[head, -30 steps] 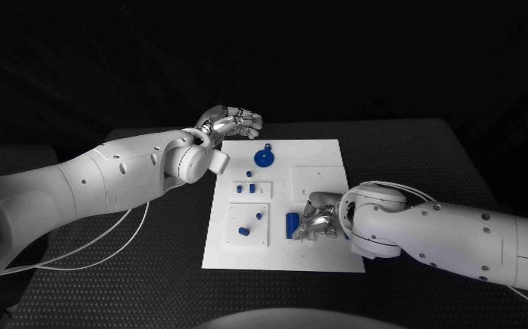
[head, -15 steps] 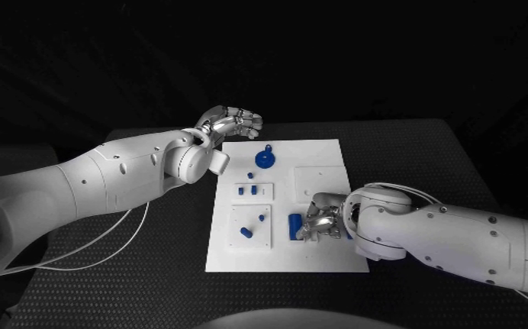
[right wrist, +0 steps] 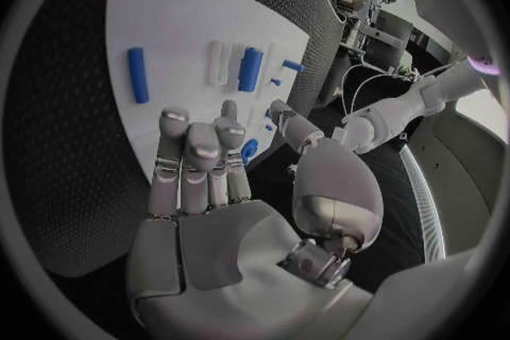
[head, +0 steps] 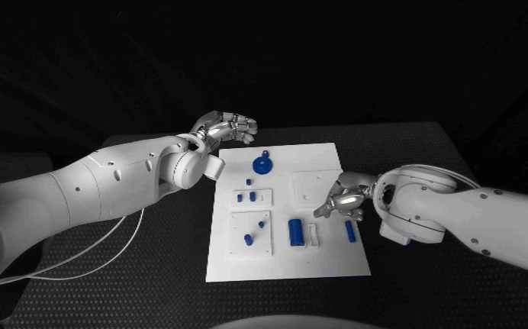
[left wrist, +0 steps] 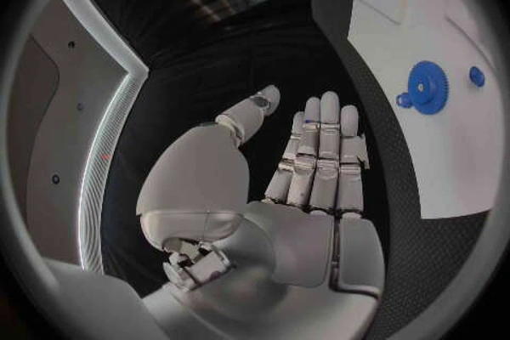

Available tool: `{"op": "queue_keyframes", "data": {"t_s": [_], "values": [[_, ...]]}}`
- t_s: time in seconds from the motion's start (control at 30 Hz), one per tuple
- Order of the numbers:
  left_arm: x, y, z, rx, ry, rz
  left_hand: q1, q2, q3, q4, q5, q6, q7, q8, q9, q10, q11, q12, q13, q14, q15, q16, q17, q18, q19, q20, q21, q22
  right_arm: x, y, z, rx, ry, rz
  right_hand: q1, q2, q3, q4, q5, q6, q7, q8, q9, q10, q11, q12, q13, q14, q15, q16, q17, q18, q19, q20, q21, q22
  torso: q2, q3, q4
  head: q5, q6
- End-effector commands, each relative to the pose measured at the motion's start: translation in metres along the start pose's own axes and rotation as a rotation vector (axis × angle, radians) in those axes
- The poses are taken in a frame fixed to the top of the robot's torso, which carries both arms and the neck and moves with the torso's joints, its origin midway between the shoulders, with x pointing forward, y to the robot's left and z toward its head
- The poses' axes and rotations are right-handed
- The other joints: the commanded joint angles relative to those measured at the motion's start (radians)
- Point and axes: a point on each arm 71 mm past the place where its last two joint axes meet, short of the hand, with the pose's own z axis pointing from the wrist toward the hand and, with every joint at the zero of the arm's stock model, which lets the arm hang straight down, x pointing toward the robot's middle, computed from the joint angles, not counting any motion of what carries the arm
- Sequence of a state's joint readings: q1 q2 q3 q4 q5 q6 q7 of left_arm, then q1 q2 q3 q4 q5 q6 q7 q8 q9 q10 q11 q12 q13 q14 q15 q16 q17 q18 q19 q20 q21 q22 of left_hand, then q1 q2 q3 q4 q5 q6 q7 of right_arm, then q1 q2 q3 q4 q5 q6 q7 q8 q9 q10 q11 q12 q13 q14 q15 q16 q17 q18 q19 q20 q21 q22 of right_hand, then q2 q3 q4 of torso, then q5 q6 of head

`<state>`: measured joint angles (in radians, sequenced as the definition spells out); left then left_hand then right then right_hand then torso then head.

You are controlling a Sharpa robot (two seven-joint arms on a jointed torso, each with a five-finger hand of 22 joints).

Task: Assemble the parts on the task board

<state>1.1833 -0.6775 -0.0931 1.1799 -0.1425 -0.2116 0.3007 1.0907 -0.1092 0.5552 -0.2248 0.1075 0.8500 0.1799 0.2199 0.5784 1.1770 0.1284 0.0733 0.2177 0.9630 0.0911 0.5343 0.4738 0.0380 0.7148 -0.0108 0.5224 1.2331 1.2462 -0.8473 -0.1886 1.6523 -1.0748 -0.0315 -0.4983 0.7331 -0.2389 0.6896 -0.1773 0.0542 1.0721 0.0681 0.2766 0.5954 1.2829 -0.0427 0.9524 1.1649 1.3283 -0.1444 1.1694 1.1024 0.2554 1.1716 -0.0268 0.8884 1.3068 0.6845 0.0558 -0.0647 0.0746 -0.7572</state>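
Note:
The white task board (head: 288, 262) lies in the middle of the black table. On it are a blue gear (head: 262, 165), small blue pieces (head: 249, 198), two blue pegs (head: 254, 231), and two blue cylinders (head: 295, 231) (head: 350, 229) either side of a white piece (head: 313, 233). My right hand (head: 341, 201) hovers over the board's right edge, just beyond the right cylinder, fingers curled and holding nothing. My left hand (head: 226, 127) is off the board's far left corner, fingers apart, nothing in it. The left wrist view shows the gear (left wrist: 428, 87); the right wrist view shows both cylinders (right wrist: 138, 74) (right wrist: 251, 69).
Black textured table (head: 429, 153) surrounds the board on all sides. A white cable (head: 110, 241) loops from my left arm over the table's left part. My left forearm (head: 121, 180) lies along the board's left side.
My right hand has lifted off the near part of the board and drawn back to the right, uncovering a blue cylinder lying right of the white piece. The left hand has barely moved.

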Motion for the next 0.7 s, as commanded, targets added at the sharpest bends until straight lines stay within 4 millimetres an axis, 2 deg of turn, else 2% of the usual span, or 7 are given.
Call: {"op": "queue_keyframes", "data": {"t_s": [0.03, 0.13, 0.2, 0.3, 0.5, 0.6, 0.7], "values": [[0.003, -0.001, 0.000, 0.009, 0.019, -0.010, -0.012, 0.000, 0.001, 0.006, -0.006, -0.006, 0.001, 0.007, -0.001, -0.006, -0.001, 0.001, -0.001, 0.002, 0.004, -0.004, 0.001, 0.005, 0.000, 0.006, -0.006, 0.001, -0.008, -0.018, 0.000, 0.042, 0.039, -0.081, 0.030, 0.022, 0.008, -0.015, -0.005, -0.009, 0.004, 0.002, 0.003, 0.005, 0.003, 0.006, 0.004, 0.002, 0.001, 0.009, 0.001, 0.006, 0.006, -0.006, 0.001, 0.002, 0.000, 0.0003, -0.0005, -0.013, 0.006], [0.002, -0.001, 0.000, 0.009, 0.017, -0.010, -0.012, 0.000, 0.001, 0.006, -0.006, -0.006, 0.001, 0.007, -0.001, -0.006, -0.001, 0.001, -0.001, 0.002, 0.004, -0.004, 0.001, 0.005, 0.000, 0.006, -0.006, 0.001, -0.012, -0.027, -0.002, 0.070, 0.006, -0.139, 0.041, 0.048, -0.012, -0.038, -0.003, -0.006, 0.004, 0.006, 0.009, 0.007, 0.004, 0.019, 0.015, 0.002, 0.003, 0.016, 0.005, 0.006, 0.005, -0.006, 0.006, 0.007, 0.001, -0.0004, 0.0004, -0.019, 0.009], [0.002, -0.001, 0.000, 0.009, 0.015, -0.009, -0.012, -0.001, 0.001, 0.006, -0.006, -0.006, 0.001, 0.007, -0.001, -0.006, -0.002, 0.001, -0.001, 0.002, 0.004, -0.004, 0.002, 0.005, 0.000, 0.006, -0.006, 0.002, -0.012, -0.033, -0.007, 0.101, -0.001, -0.167, 0.045, 0.048, -0.013, -0.042, -0.005, -0.005, 0.004, 0.008, 0.011, 0.007, 0.003, 0.021, 0.017, 0.002, 0.003, 0.017, 0.005, 0.006, 0.005, -0.006, 0.006, 0.007, 0.001, 0.0005, 0.0008, -0.023, 0.011], [0.001, -0.001, 0.000, 0.008, 0.013, -0.009, -0.012, -0.001, 0.001, 0.006, -0.006, -0.006, 0.001, 0.008, -0.001, -0.006, -0.002, 0.001, -0.001, 0.002, 0.004, -0.004, 0.002, 0.005, 0.000, 0.006, -0.006, 0.002, -0.014, -0.041, -0.011, 0.145, -0.011, -0.227, 0.050, 0.050, -0.011, -0.043, -0.005, -0.002, 0.003, 0.010, 0.013, 0.008, 0.002, 0.024, 0.020, 0.002, 0.003, 0.019, 0.005, 0.006, 0.005, -0.006, 0.007, 0.008, 0.000, 0.0027, 0.0013, -0.024, 0.006], [0.000, -0.001, -0.001, 0.008, 0.013, -0.009, -0.012, -0.001, 0.001, 0.006, -0.007, -0.006, 0.001, 0.008, -0.001, -0.006, -0.002, 0.001, -0.001, 0.003, 0.004, -0.005, 0.003, 0.005, 0.000, 0.006, -0.006, 0.002, -0.012, -0.049, -0.015, 0.179, -0.009, -0.257, 0.049, 0.054, -0.010, -0.041, -0.006, 0.000, 0.003, 0.011, 0.015, 0.008, 0.002, 0.025, 0.021, 0.002, 0.003, 0.020, 0.006, 0.006, 0.005, -0.005, 0.007, 0.008, 0.001, -0.0007, 0.0009, -0.027, 0.006], [0.001, -0.001, 0.000, 0.009, 0.016, -0.010, -0.012, -0.001, 0.001, 0.007, -0.007, -0.005, 0.000, 0.008, -0.001, -0.006, -0.002, 0.001, -0.001, 0.003, 0.004, -0.005, 0.003, 0.005, 0.000, 0.006, -0.006, 0.002, -0.008, -0.048, -0.015, 0.181, -0.025, -0.294, 0.042, 0.054, -0.013, -0.037, -0.005, 0.000, 0.003, 0.011, 0.016, 0.007, 0.002, 0.025, 0.022, 0.002, 0.003, 0.021, 0.006, 0.006, 0.004, -0.004, 0.007, 0.008, 0.001, -0.0003, 0.0001, -0.029, 0.007], [0.002, -0.001, -0.001, 0.009, 0.019, -0.011, -0.012, -0.001, 0.001, 0.007, -0.007, -0.005, 0.000, 0.008, -0.001, -0.006, -0.002, 0.001, -0.001, 0.003, 0.004, -0.005, 0.003, 0.005, 0.000, 0.006, -0.007, 0.003, -0.002, -0.046, -0.012, 0.178, -0.031, -0.312, 0.034, 0.054, -0.015, -0.032, -0.005, 0.001, 0.003, 0.011, 0.017, 0.007, 0.002, 0.025, 0.022, 0.001, 0.003, 0.021, 0.005, 0.006, 0.004, -0.002, 0.007, 0.009, 0.000, -0.0008, 0.0020, -0.032, 0.006]]}}
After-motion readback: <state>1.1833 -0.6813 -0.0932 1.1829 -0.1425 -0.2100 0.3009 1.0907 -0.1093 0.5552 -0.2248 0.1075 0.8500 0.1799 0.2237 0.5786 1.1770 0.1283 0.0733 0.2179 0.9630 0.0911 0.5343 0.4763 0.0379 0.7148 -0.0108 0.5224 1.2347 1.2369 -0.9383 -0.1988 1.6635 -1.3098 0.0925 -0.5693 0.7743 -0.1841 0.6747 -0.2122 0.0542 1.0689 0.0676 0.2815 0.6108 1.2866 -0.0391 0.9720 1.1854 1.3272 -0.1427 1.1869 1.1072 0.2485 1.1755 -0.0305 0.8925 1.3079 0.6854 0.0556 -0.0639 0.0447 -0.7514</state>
